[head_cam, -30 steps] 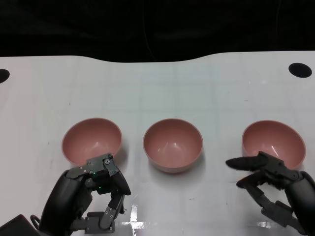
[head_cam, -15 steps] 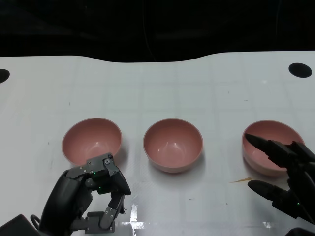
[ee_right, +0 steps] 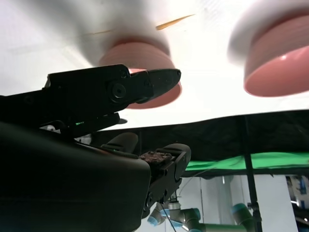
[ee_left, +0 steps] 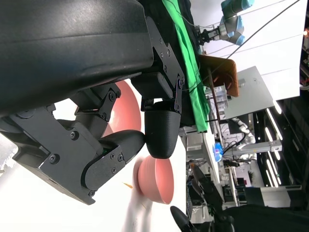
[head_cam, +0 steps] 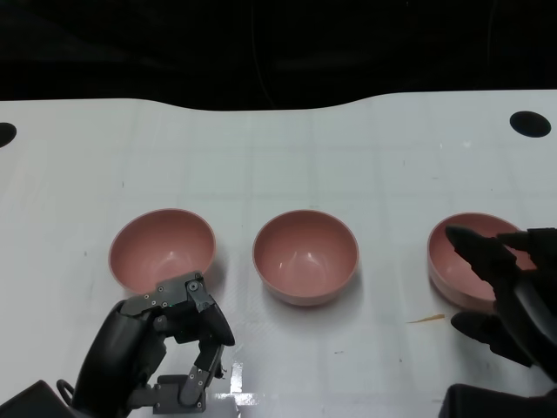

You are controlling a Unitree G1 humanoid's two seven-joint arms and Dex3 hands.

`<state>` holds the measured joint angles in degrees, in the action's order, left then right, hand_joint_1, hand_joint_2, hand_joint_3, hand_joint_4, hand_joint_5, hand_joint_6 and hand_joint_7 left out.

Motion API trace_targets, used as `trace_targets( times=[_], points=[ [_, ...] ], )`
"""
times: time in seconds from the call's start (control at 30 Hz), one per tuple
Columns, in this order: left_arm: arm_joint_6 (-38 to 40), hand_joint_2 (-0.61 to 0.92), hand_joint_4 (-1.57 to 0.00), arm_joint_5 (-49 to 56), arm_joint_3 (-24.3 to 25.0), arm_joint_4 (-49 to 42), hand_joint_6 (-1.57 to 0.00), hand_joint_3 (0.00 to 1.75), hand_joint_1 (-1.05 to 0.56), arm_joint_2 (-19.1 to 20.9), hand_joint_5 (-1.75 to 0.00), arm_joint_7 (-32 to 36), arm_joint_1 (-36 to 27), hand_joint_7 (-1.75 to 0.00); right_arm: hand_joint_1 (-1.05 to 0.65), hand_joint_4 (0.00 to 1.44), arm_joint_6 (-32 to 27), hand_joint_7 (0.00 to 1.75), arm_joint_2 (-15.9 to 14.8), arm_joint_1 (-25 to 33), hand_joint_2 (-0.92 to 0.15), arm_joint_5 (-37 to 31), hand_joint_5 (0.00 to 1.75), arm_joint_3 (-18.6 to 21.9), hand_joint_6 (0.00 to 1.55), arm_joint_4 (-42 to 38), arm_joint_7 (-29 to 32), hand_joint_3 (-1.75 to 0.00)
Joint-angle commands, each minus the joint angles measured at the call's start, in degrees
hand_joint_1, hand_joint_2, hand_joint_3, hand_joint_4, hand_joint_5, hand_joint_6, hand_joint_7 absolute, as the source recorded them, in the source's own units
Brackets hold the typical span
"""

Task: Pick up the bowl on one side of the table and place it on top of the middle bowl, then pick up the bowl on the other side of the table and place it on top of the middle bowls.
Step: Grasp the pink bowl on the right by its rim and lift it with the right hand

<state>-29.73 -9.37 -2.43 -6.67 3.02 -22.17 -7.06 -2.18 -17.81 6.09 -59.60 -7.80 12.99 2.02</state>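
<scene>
White table (head_cam: 278, 148) fills the frame under a black backdrop, with three pink bowls in a row across the middle: left bowl (head_cam: 162, 250), middle bowl (head_cam: 305, 257), right bowl (head_cam: 474, 261). My left hand (head_cam: 161, 353), lower left, is curled in on nothing, just below the left bowl. My right hand (head_cam: 509, 300), lower right and cut off by the edge, has fingers spread around the right bowl's rim, hiding part of it; whether they grip it, I cannot tell.
</scene>
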Motion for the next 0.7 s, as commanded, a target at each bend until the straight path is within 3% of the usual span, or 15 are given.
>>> trace_targets(
  times=[0.03, 0.23, 0.43, 0.53, 0.63, 0.67, 0.7],
  points=[
    [-0.4, 0.40, -0.84, 0.2, 0.3, -0.2, -0.76, 1.27, -0.24, 0.8, -1.70, 0.2, 0.4, -1.49, -0.68, 0.07, -2.8, 0.09, -1.6, -2.7, -0.82, -2.8, 0.66, -1.8, 0.31, -3.2, -1.4, 0.00],
    [-0.5, 0.41, -0.84, 0.1, 0.5, -0.4, -0.76, 1.25, -0.23, 0.9, -1.70, 0.0, 0.6, -1.48, -0.65, 0.21, -5.0, 0.03, -2.2, -7.7, -0.83, -4.9, 0.47, -5.9, 0.38, -11.8, -0.3, 0.00],
    [-0.6, 0.39, -0.83, 0.4, 0.6, -0.6, -0.77, 1.29, -0.23, 1.0, -1.70, 0.3, 0.7, -1.48, -0.60, 0.31, -7.7, 0.03, -2.0, -13.2, -0.86, -5.5, 0.41, -9.6, 0.44, -20.9, -0.2, -0.01],
    [-0.9, 0.39, -0.84, 0.3, 0.7, -0.8, -0.77, 1.29, -0.22, 1.0, -1.70, 0.2, 0.8, -1.48, -0.57, 0.44, -8.6, 0.02, -1.8, -15.9, -0.87, -4.6, 0.28, -11.1, 0.49, -25.9, 0.5, 0.00],
    [-0.4, 0.40, -0.85, -0.5, 0.7, -0.6, -0.77, 1.27, -0.22, 1.0, -1.70, -0.2, 0.7, -1.47, -0.50, 0.60, -8.1, 0.04, -1.6, -18.1, -0.88, -2.9, 0.26, -11.9, 0.58, -30.7, 2.9, 0.00],
    [-0.3, 0.40, -0.85, -0.7, 0.6, -0.5, -0.77, 1.27, -0.22, 1.0, -1.70, -0.2, 0.6, -1.47, -0.43, 0.67, -7.5, 0.04, -1.7, -18.7, -0.89, -2.4, 0.45, -12.1, 0.64, -32.0, 4.0, 0.00],
    [-0.3, 0.40, -0.85, -0.8, 0.6, -0.5, -0.77, 1.26, -0.22, 1.0, -1.70, -0.3, 0.6, -1.47, -0.35, 0.69, -6.3, 0.05, -1.9, -19.2, -0.90, -1.7, 0.97, -12.2, 0.75, -33.3, 6.3, 0.00]
  ],
)
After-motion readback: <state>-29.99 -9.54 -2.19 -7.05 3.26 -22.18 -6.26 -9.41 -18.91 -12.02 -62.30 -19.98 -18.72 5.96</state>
